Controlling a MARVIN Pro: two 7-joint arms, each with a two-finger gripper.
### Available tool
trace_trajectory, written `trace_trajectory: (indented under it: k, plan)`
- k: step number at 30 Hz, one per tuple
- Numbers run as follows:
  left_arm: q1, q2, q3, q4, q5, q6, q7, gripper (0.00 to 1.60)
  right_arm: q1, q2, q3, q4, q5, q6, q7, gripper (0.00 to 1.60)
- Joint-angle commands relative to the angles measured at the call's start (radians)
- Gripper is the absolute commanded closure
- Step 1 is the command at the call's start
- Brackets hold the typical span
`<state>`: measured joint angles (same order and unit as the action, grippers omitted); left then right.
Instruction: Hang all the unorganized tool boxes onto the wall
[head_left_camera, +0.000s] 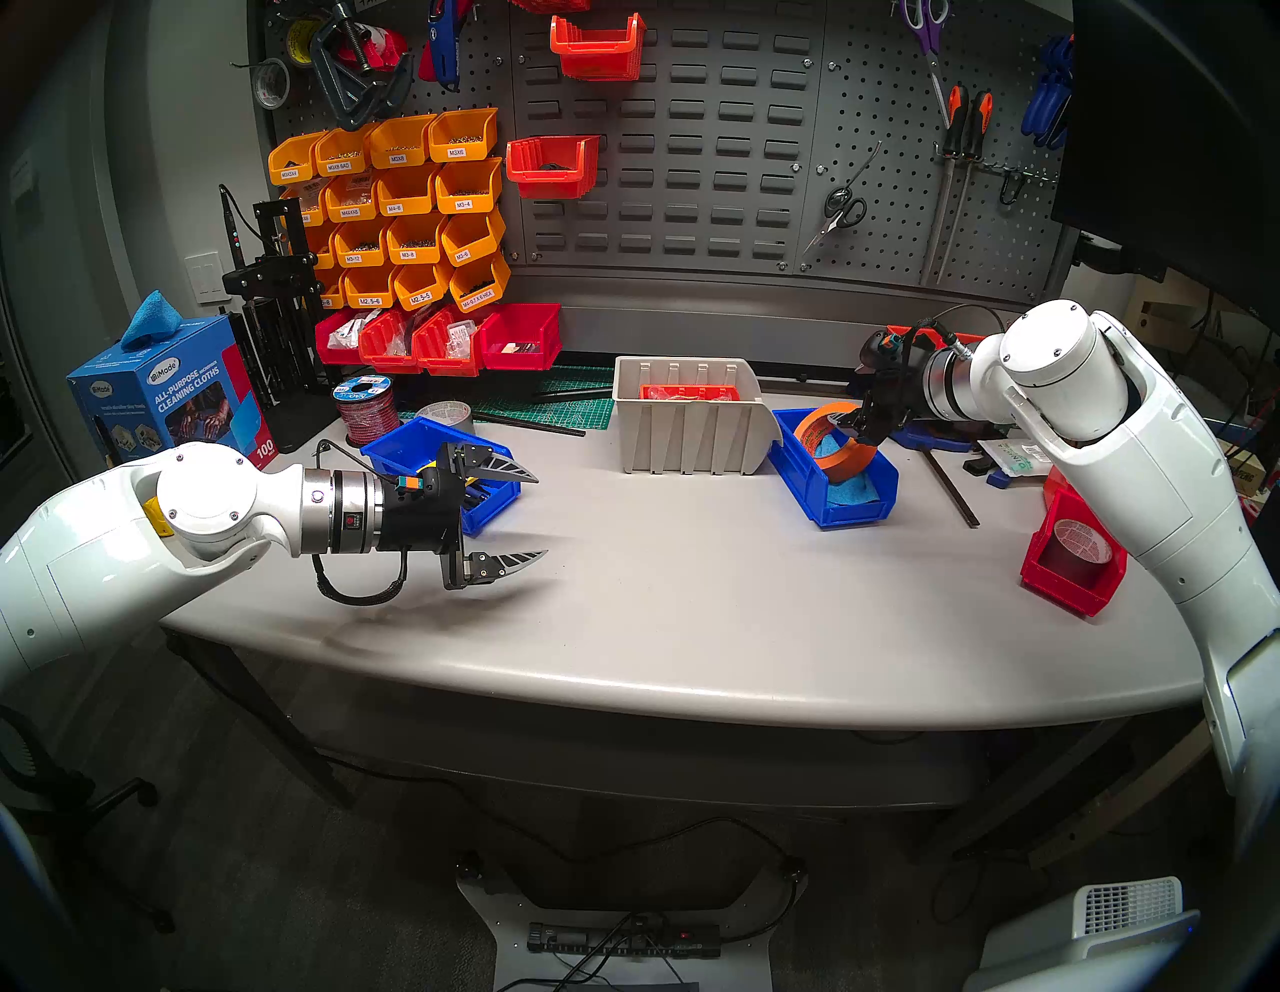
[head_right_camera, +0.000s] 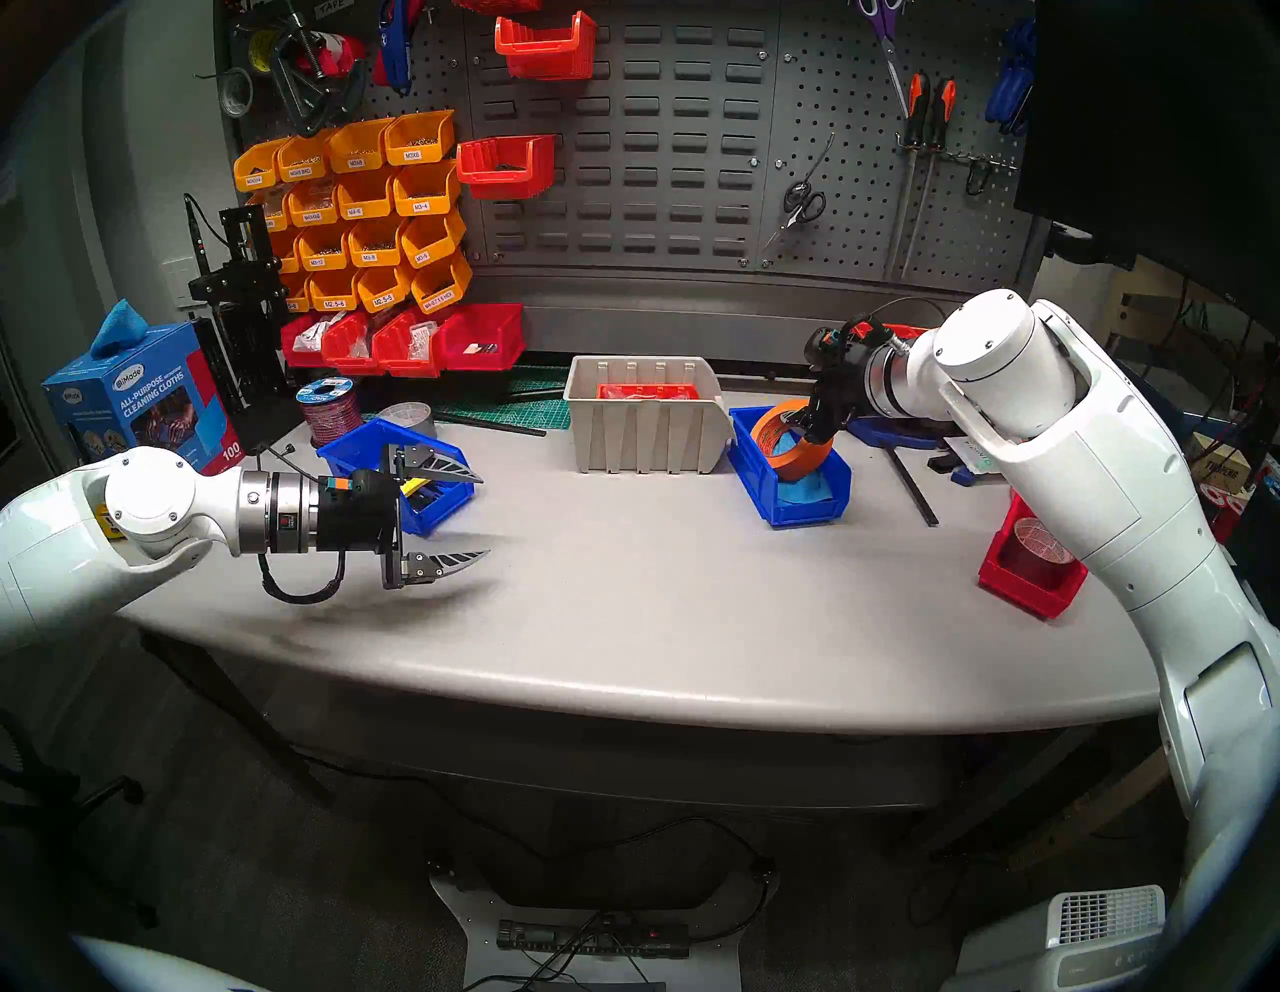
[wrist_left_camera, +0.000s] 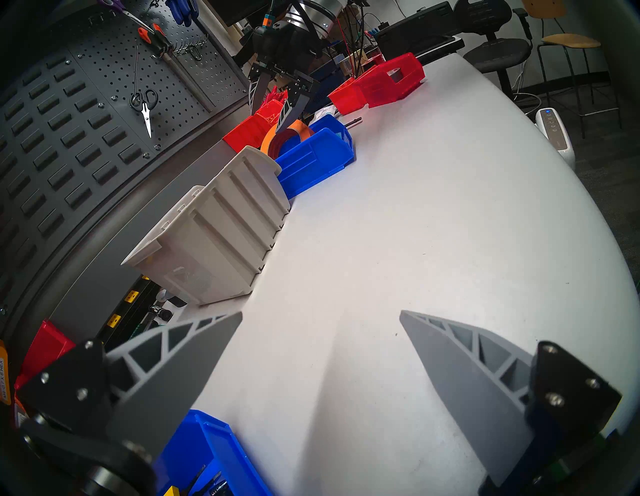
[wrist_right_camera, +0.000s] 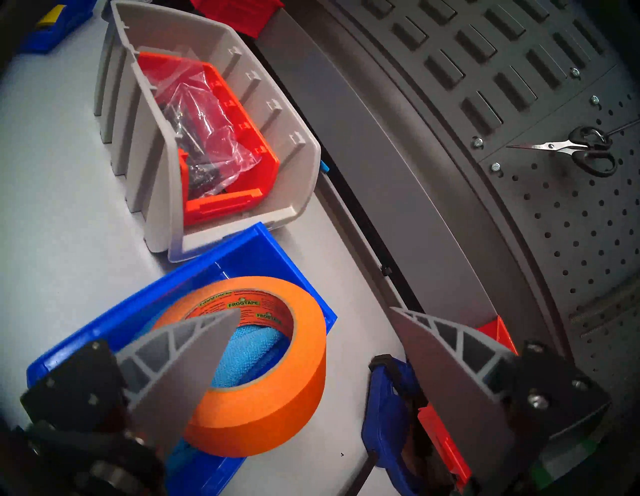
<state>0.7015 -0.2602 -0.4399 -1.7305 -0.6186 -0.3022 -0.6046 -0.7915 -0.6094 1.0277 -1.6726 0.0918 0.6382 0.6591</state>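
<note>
Trouble brewing at the right-hand blue tool box (head_left_camera: 852, 509), parked toward the back right of the table (head_left_camera: 692, 623), tucked just beside the beige tool box (head_left_camera: 692, 436), maybe touching it. Hovering right over it with the right gripper (wrist_right_camera: 315, 310), spread wide and clamped on nothing: one finger poised over the hole of the orange tape roll (wrist_right_camera: 277, 398), the other out past the box's back wall.

Could easily pinch the roll instead of the wall, judging by that line-up, and come away with tape rather than box. Could also spill the load: propped on edge over a blue cloth, ready to roll out on any tilt toward the wall (head_left_camera: 692, 138). Might jostle the beige neighbour on the way up too, given so little room between them.

Over to the left gripper (head_left_camera: 540, 516): likewise wide open and empty, held above the table's left side, just in front of the second blue tool box (head_left_camera: 409, 443) near the back left corner. Nothing hung yet, by the look of it; all three down on the table.

Reading matter: "FROGTAPE" repeated around the roll's core. "iMode ALL-PURPOSE CLEANING CLOTHS" and "100" on the blue carton (head_left_camera: 166, 402) by the left edge. "M3X6", "M3-4", "M2.5-5" among the tags on the yellow-orange bins (head_left_camera: 402, 201).
</note>
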Motion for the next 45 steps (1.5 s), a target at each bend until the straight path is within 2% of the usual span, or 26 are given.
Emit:
trace_trajectory:
  k: [1,4,5,10,14,15,16,17,18,19,24,25,30,32,39,40,42,45]
  plan:
    - [-0.010,0.001,-0.009,-0.002,-0.001,0.000,0.000,0.00,0.044,0.001,0.010,-0.006,-0.016,-0.003,0.001,0.17]
    - [-0.010,0.001,-0.009,-0.002,-0.001,0.000,-0.001,0.00,0.044,-0.001,0.011,-0.005,-0.020,-0.002,0.005,0.17]
    - [-0.010,0.001,-0.009,-0.002,-0.001,0.000,-0.001,0.00,0.033,-0.002,0.024,-0.018,-0.005,0.008,0.001,0.00]
    - [-0.010,0.001,-0.009,-0.002,-0.001,0.000,0.000,0.00,-0.024,0.010,0.064,-0.094,0.038,0.055,-0.017,0.00]
    - [-0.010,0.001,-0.009,-0.002,-0.001,0.000,0.000,0.00,-0.110,0.032,0.111,-0.187,0.096,0.112,-0.053,0.00]
    - [-0.010,0.001,-0.009,-0.002,-0.001,0.000,0.000,0.00,-0.099,0.021,0.106,-0.165,0.104,0.104,-0.038,0.00]
    - [-0.010,0.001,-0.009,-0.002,-0.001,0.000,0.000,0.00,-0.139,0.039,0.130,-0.220,0.117,0.134,-0.071,0.00]
    - [-0.010,0.001,-0.009,-0.002,-0.001,0.000,0.000,0.00,-0.131,0.030,0.127,-0.199,0.125,0.127,-0.060,0.00]
    - [-0.010,0.001,-0.009,-0.002,-0.001,0.000,0.000,0.00,-0.164,0.045,0.148,-0.243,0.137,0.148,-0.085,0.00]
    - [-0.010,0.001,-0.009,-0.002,-0.001,0.000,0.000,0.00,-0.159,0.041,0.144,-0.230,0.142,0.141,-0.076,0.00]
    - [-0.010,0.001,-0.009,-0.002,-0.001,0.000,0.000,0.00,-0.232,0.073,0.190,-0.314,0.204,0.196,-0.151,0.00]
    - [-0.010,0.001,-0.009,-0.002,-0.001,0.000,0.000,0.00,-0.262,0.070,0.218,-0.331,0.210,0.203,-0.166,0.00]
    - [-0.010,0.001,-0.009,-0.002,-0.001,0.000,0.000,0.00,-0.295,0.080,0.242,-0.364,0.273,0.235,-0.220,0.00]
    - [-0.010,0.001,-0.009,-0.002,-0.001,0.000,0.000,0.00,-0.340,0.082,0.270,-0.398,0.314,0.259,-0.259,0.00]
    - [-0.010,0.001,-0.009,-0.002,-0.001,0.000,0.000,0.00,-0.423,0.082,0.300,-0.452,0.382,0.286,-0.337,0.00]
    - [-0.010,0.001,-0.009,-0.002,-0.001,0.000,0.000,0.00,-0.461,0.076,0.320,-0.469,0.402,0.285,-0.369,0.00]
    - [-0.010,0.001,-0.009,-0.002,-0.001,0.000,0.000,0.00,-0.472,0.076,0.314,-0.480,0.420,0.291,-0.395,0.00]
    - [-0.010,0.001,-0.009,-0.002,-0.001,0.000,0.000,0.00,-0.529,0.064,0.345,-0.506,0.448,0.286,-0.438,0.00]
